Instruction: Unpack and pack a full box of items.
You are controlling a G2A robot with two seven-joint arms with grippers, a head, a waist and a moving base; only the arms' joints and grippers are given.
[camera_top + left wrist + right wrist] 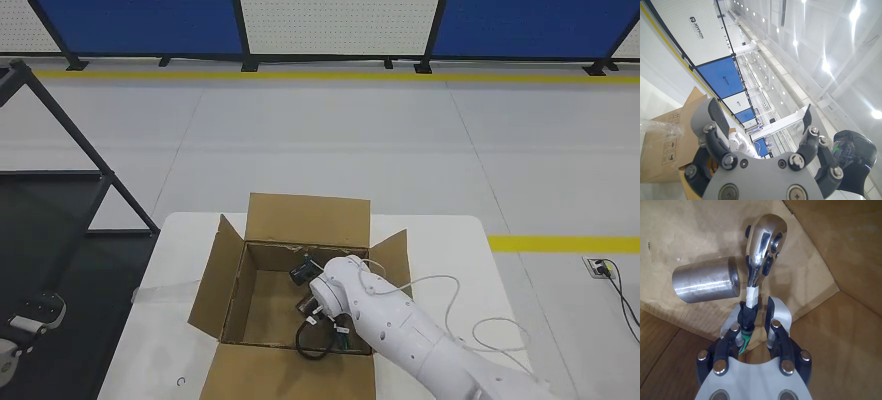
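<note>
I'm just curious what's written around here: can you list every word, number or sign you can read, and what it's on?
White wall panel: a logo with one brand word, not quoted here.
Blue panel: the same mark, smaller.
Farther panels: too small to read.
Cardboard box: no words; handling pictograms: upward arrows, an umbrella, a third too blurred.
Ratchet, metal cylinder: no print visible.

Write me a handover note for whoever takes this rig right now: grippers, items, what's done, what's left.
Left gripper: open, empty, pointing upward off past the table's left edge.
Right gripper: open inside the box, fingers straddling the handle of the ratchet, not clamped.
Metal cylinder lies on its side on the box floor beside the ratchet.
Done: flaps open. Left: both items in the box; likely grip and lift the ratchet first.
</note>
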